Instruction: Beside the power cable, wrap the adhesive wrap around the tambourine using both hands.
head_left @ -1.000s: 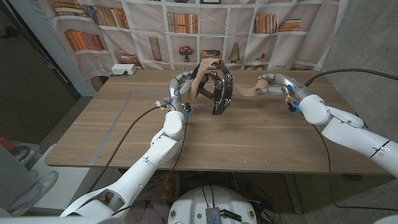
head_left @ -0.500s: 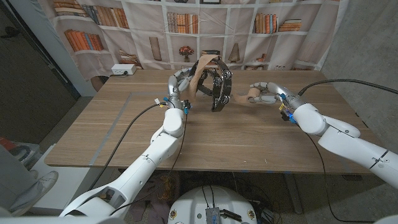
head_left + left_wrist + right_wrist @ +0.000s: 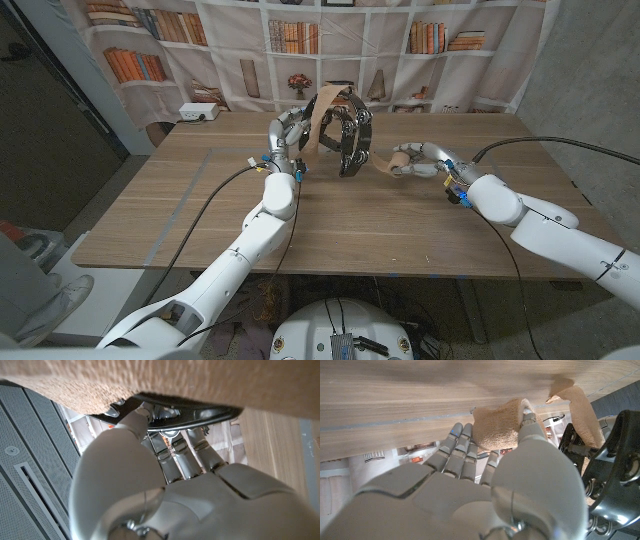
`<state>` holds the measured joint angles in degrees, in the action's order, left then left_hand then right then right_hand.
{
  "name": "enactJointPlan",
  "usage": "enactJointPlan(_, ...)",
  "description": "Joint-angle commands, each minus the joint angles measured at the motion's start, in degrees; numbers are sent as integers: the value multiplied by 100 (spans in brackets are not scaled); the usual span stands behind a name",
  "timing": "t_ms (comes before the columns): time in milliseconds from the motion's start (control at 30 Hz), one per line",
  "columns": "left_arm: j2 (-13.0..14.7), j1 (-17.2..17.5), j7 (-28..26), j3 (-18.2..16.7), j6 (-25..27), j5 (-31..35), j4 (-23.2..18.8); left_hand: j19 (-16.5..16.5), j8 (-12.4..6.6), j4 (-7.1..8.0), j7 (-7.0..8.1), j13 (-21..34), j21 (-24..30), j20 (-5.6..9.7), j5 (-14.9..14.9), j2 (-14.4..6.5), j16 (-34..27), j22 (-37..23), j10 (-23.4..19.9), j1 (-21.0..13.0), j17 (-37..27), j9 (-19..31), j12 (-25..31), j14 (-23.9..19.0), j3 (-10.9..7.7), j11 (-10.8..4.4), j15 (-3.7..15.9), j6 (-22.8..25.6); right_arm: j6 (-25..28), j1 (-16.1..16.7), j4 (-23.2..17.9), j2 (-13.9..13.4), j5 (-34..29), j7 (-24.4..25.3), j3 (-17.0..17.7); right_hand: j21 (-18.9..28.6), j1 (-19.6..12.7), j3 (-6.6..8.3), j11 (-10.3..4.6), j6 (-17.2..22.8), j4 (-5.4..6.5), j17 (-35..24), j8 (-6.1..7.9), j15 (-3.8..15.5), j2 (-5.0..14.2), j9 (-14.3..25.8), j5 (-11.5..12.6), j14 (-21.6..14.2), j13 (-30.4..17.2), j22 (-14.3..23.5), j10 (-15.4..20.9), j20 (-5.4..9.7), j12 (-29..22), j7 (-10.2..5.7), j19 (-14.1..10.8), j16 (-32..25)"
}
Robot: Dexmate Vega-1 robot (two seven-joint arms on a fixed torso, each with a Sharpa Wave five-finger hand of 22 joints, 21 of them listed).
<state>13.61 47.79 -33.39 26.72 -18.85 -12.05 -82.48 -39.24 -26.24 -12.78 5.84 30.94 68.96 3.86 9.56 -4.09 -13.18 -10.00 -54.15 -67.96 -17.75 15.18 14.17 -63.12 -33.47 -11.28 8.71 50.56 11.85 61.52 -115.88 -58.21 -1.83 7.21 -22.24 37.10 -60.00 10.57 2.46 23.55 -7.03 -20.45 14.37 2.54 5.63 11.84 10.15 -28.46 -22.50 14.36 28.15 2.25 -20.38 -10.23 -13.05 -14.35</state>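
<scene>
at the upper middle of the frame the left hand (image 3: 285, 135) grips the tambourine (image 3: 345, 135) upright above the desk (image 3: 400, 230) so its rim stays reachable, while the right hand (image 3: 418, 160) pinches the adhesive wrap (image 3: 395, 162) roll just right of it, the tan strip hanging slack

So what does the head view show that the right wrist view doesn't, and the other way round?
Head view alone: the left hand gripping the black tambourine's rim, the whole wooden table, and black cables trailing across it. Right wrist view alone: a close look at the tan adhesive wrap roll pinched in the right hand. Both: the black tambourine with a strip of wrap running to the roll.
</scene>
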Motion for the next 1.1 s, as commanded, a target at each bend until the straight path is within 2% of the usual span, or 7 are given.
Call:
enactJointPlan(33, -108, -48, -67, 6, -107, 8, 147, 12, 29, 446, -13, 25, 29, 689, 61, -31, -31, -29, -6, 15, -26, -7, -20, -263, -466, -13, 480, 29, -103, 99, -104, -37, 174, -134, -23, 24, -228, -8, -1408, 48, -1, -19, -20, 1110, 309, 28, -1, 13, -9, 14, 1575, 667, -55, 12, 8, 28)
enactJointPlan(100, -158, -94, -100, 18, -314, 73, 301, 12, 32, 445, -4, 24, 28, 689, 62, -36, -28, -28, -5, 13, -22, -8, -22, -259, -469, -14, 481, 27, -101, 103, -118, -44, 155, -127, -32, 24, -226, -9, -1408, 47, -1, -17, -22, 1110, 308, 28, -1, 13, -10, 11, 1577, 669, -55, 14, 12, 30)
enactJointPlan(300, -264, -65, -493, 10, -161, 311, 245, 34, 51, 412, -36, 24, 13, 727, 72, -46, 3, -21, 14, -33, 6, -12, -36, -215, -501, -11, 473, 3, -100, 156, -128, -50, 216, -43, 65, 30, -217, -11, -1406, 42, 2, -13, -27, 1110, 308, 27, -2, 13, -13, 2, 1581, 669, -52, 25, 13, 35)
enactJointPlan(567, -272, -68, -451, -3, -193, 250, 264, 37, 61, 409, -64, 23, 22, 739, 71, -51, 11, -26, 15, -41, 23, -12, -40, -211, -502, -12, 470, -8, -161, 132, -156, -31, 209, -81, 24, 35, -205, -15, -1404, 37, 5, -2, -35, 1109, 304, 27, -2, 23, -17, -11, 1573, 676, -45, 24, 22, 50)
enactJointPlan(700, -486, -141, -754, 3, -656, 459, 583, 43, 58, 411, -62, 23, 24, 737, 71, -51, 13, -26, 11, -39, 30, -8, -40, -210, -501, -13, 470, 1, -245, 57, -133, 4, 182, -149, -45, 39, -200, -17, -1406, 39, 5, 8, -37, 1109, 301, 27, -2, 37, -19, -20, 1573, 670, -42, 25, 27, 63)
enactJointPlan(867, -532, -210, -457, -7, -752, 183, 689, 52, 58, 415, -52, 19, 24, 738, 71, -54, 15, -26, 10, -38, 39, -11, -44, -213, -501, -14, 464, 14, -384, -150, -56, 108, 157, -323, -184, 38, -195, -19, -1406, 40, 3, 25, -40, 1107, 295, 27, -2, 66, -22, -29, 1571, 646, -38, 33, 47, 87)
enactJointPlan(1100, -712, -271, -511, -9, -996, 181, 898, 74, 67, 418, -54, 22, 18, 740, 73, -54, 20, -24, 6, -35, 53, -10, -42, -211, -503, -14, 459, 2, -504, -259, -20, 234, 203, -476, -310, 39, -188, -19, -1405, 36, 7, 37, -45, 1107, 301, 28, -1, 76, -24, -38, 1565, 646, -33, 43, 58, 99)
